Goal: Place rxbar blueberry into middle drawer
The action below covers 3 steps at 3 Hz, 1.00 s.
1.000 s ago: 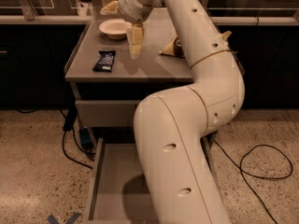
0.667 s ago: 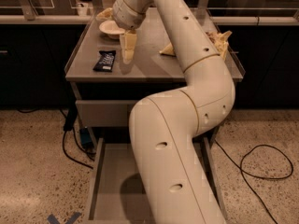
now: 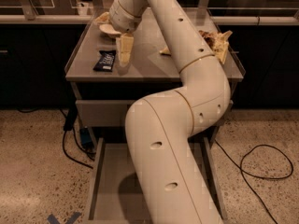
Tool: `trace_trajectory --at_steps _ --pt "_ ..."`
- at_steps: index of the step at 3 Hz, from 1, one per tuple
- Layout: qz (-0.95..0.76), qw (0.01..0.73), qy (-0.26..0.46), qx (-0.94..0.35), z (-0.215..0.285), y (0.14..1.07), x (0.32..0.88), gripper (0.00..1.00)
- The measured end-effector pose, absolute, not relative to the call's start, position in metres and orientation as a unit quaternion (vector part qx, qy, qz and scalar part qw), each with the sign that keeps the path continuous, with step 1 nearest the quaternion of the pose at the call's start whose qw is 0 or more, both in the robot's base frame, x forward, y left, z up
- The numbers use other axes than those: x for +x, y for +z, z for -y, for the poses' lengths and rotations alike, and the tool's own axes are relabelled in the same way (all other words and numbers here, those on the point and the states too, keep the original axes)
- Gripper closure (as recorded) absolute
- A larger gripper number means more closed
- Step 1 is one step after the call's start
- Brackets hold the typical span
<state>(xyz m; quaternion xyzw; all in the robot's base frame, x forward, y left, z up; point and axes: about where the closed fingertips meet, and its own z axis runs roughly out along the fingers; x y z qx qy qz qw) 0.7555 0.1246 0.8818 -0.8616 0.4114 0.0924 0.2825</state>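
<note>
The rxbar blueberry (image 3: 105,60), a small flat bar in a dark navy wrapper with pale print, lies on the grey cabinet top (image 3: 149,64) near its front left corner. My gripper (image 3: 124,50) hangs point-down just right of the bar, close above the top and not touching the bar. Below, a drawer (image 3: 110,185) is pulled out toward me, and my arm covers most of its inside.
A white bowl (image 3: 108,29) sits behind the gripper at the back left. A brown-and-yellow chip bag (image 3: 216,42) lies at the right edge. Black cables (image 3: 261,164) trail on the speckled floor at both sides of the cabinet. Dark counters run behind.
My gripper has moved slightly left over the cabinet top and lowered beside the bar. The camera view has not shifted.
</note>
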Motion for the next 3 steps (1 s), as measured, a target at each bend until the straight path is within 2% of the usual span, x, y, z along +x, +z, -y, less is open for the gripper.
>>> trace_trajectory --at_steps 1,3 --pt "-0.428 0.255 0.115 -0.859 -0.133 0.862 0.750 0.00" --pt "-0.420 0.264 0.114 -0.861 -0.155 0.849 0.758 0.00"
